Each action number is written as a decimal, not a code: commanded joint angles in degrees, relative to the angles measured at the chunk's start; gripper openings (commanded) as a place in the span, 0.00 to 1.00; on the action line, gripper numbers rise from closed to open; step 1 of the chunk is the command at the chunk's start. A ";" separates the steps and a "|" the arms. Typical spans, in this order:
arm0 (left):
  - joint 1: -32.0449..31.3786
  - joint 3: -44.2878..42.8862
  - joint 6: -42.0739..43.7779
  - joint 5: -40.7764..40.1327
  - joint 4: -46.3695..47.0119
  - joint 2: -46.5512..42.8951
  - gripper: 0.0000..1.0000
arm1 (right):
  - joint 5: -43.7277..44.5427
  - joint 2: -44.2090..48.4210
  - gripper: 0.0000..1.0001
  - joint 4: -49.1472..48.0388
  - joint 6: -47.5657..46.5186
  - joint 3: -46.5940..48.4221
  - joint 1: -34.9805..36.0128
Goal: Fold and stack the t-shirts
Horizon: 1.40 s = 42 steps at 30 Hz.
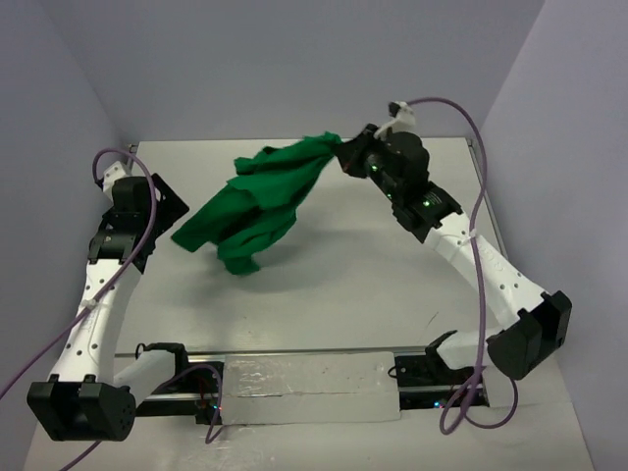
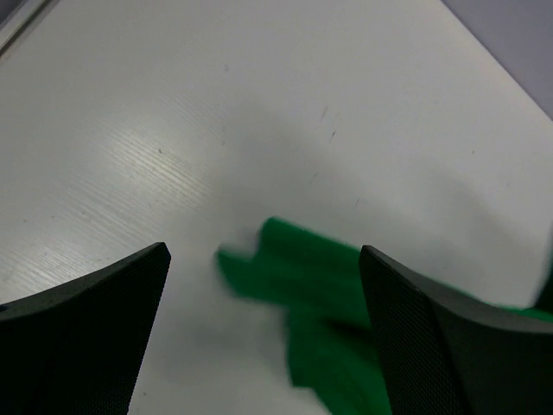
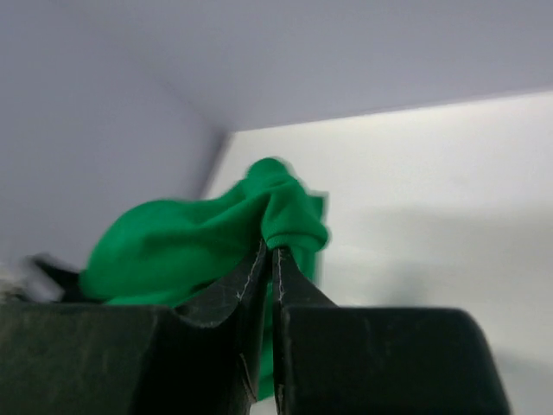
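The right claw is clamped tight on a bunched edge of the green t-shirt, holding it up above the far middle of the counter — the crumpled cloth hangs down toward the left. The left claw stands near its lower end, jaws wide apart — gripping nothing.

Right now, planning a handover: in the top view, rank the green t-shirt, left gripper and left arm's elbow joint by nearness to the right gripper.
1. green t-shirt: pinched in the right gripper, far side.
2. left gripper: open, left side.
3. left arm's elbow joint: near-left corner.
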State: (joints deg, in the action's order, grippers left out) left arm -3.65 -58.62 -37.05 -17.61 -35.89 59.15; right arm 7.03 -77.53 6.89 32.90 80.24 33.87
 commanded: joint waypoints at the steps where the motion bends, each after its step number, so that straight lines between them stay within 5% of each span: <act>1: 0.92 -3.98 -0.54 2.04 -0.50 -1.03 0.99 | -5.00 -1.33 0.21 -4.59 8.04 -17.98 -13.65; 2: 0.92 -4.05 -0.40 2.75 -0.32 -0.94 1.00 | -5.21 -2.13 0.35 -4.70 8.08 -18.87 -15.21; 4: 0.92 -3.71 -0.14 6.95 0.56 -0.62 1.00 | -6.67 -6.22 0.78 -2.42 8.15 -21.53 -18.82; 6: 0.92 -2.78 0.31 8.76 1.00 -0.24 1.00 | -8.93 -7.81 0.86 -0.02 7.92 -21.81 -20.60; 14: 0.83 4.03 -2.83 12.46 0.72 -0.55 0.97 | -8.26 1.41 0.85 2.83 -2.66 -23.53 -13.86; 17: -1.33 9.77 -6.21 15.97 2.56 -2.91 0.87 | 1.25 -0.52 0.85 10.40 -8.69 -19.90 -6.26; 29: -39.26 22.65 -45.78 -2.13 -6.08 -1.33 0.68 | 5.19 -1.59 0.87 11.49 -7.25 -25.21 -1.60; 35: -46.58 29.52 -61.18 -3.13 -5.91 -4.30 0.66 | 4.83 -2.28 0.87 12.10 -7.09 -24.26 -1.65; 42: -50.50 30.04 -67.85 -3.26 -5.21 1.42 0.66 | 4.61 -2.80 0.87 12.10 -6.70 -24.25 -1.62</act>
State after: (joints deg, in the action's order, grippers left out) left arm -52.78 -27.99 -98.00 -18.72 -41.76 57.85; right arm 10.62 -79.99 18.94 25.87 54.79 32.36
